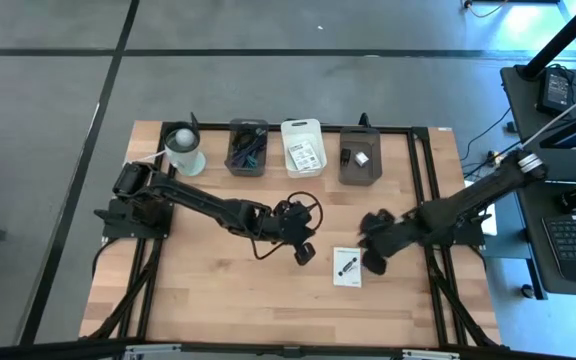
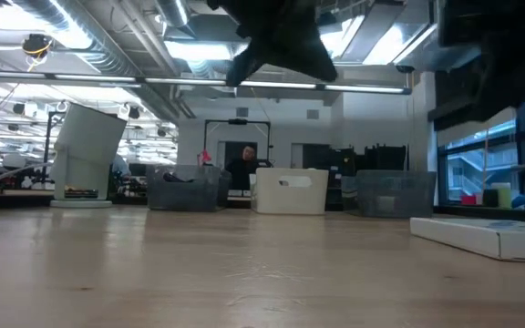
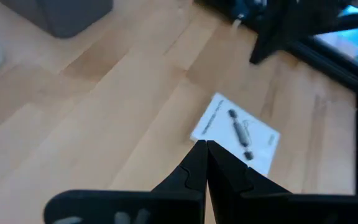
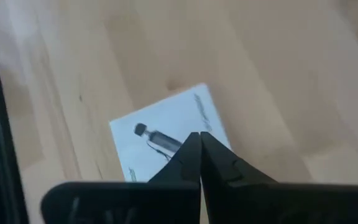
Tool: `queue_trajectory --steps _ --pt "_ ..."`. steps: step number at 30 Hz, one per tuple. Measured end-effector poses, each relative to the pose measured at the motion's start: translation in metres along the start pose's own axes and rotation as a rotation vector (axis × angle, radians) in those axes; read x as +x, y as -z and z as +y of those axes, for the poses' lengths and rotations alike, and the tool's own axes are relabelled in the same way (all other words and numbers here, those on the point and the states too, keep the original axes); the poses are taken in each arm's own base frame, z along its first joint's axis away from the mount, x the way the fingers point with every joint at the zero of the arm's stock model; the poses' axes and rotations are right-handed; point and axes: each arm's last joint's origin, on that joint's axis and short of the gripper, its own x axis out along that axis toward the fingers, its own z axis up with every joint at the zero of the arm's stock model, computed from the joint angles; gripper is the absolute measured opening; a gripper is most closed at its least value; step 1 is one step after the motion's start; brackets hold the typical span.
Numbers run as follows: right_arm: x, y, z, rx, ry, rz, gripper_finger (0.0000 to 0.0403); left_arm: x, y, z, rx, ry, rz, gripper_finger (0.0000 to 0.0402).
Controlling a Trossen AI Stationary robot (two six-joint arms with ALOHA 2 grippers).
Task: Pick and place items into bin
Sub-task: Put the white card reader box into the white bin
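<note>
three bins [image 1: 247,150], one tub [image 1: 183,150], one loose card [image 1: 347,266], perhaps another card [image 1: 306,155] binned

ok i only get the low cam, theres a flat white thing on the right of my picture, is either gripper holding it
Observer: No. The white card lies flat on the table, between the left gripper and the right gripper.
Operator: fingers open or shut
Observer: Shut on both. Each wrist view shows the two fingers pressed together with nothing between them, above the card.
Operator: and whats in the white bin at the back
Observer: The white bin holds a second printed card, seen from above.
</note>
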Motion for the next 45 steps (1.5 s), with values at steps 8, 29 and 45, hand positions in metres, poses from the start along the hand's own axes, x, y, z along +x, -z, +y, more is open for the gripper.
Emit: queue_trajectory --steps 8,29,45 --pt "-0.034 0.041 -0.027 0.299 -0.056 -0.005 0.0000 0.035 0.012 -0.008 -0.059 0.124 -0.011 0.0002" --pt "0.017 0.086 -0.050 0.603 -0.214 -0.008 0.0112 0.114 0.010 -0.033 0.025 0.079 0.209 0.0002" --pt "0.031 0.089 -0.046 0.587 -0.159 -0.003 0.0119 0.132 0.019 -0.018 -0.093 0.055 0.266 0.0002"
